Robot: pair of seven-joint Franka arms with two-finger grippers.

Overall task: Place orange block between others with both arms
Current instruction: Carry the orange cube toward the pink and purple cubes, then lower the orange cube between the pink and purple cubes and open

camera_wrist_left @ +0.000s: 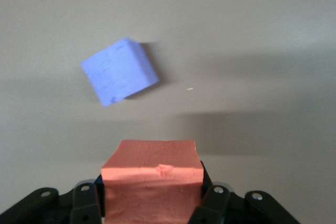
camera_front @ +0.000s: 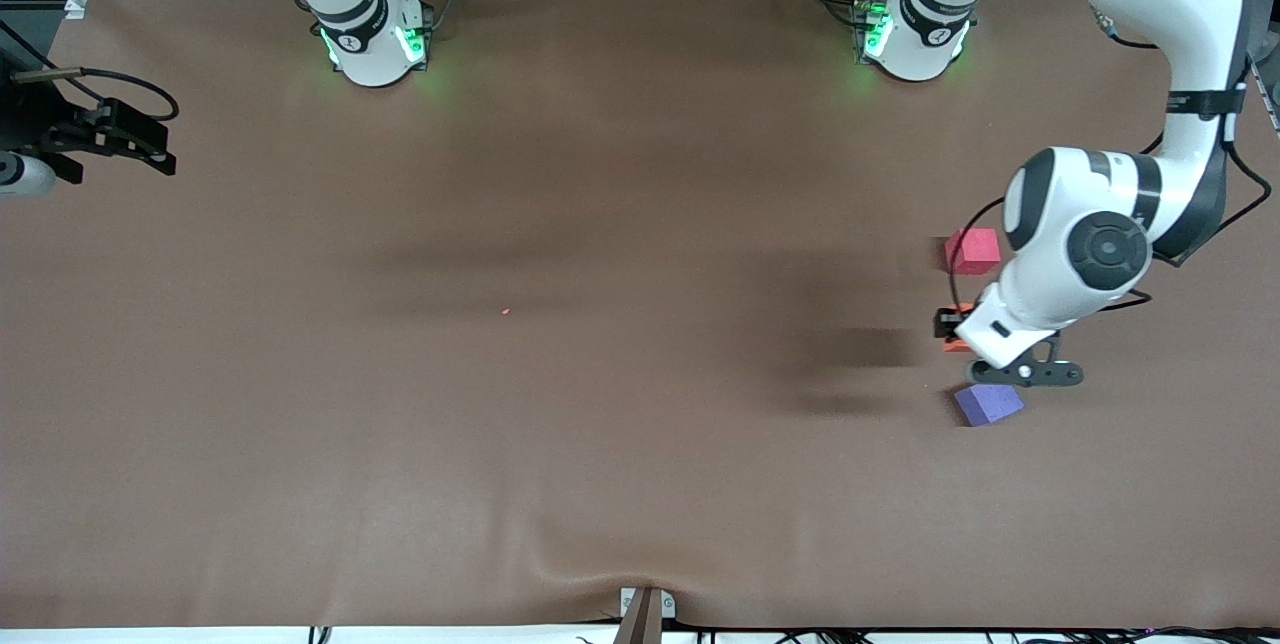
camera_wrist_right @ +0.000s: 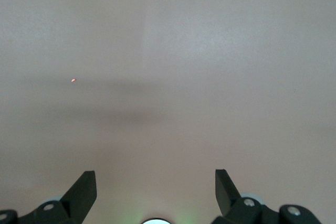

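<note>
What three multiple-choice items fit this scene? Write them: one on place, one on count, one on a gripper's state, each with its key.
1. Where is the orange block?
A. in the left gripper, over the gap between the pinkish-red cube and the purple-blue cube
B. lying by the right arm's base
C. stacked on the purple-blue cube

2. How many cubes show in the front view?
A. two
B. three
C. five

3. How is the right gripper?
A. shut on a cube
B. open, holding nothing
C. pressed flat on the table

Key:
1 A: the left wrist view shows the fingers clamped on the block, and the front view puts it between the two cubes.
2 B: one pinkish-red, one orange, one purple-blue.
3 B: the right wrist view shows its fingers spread wide over bare table.
</note>
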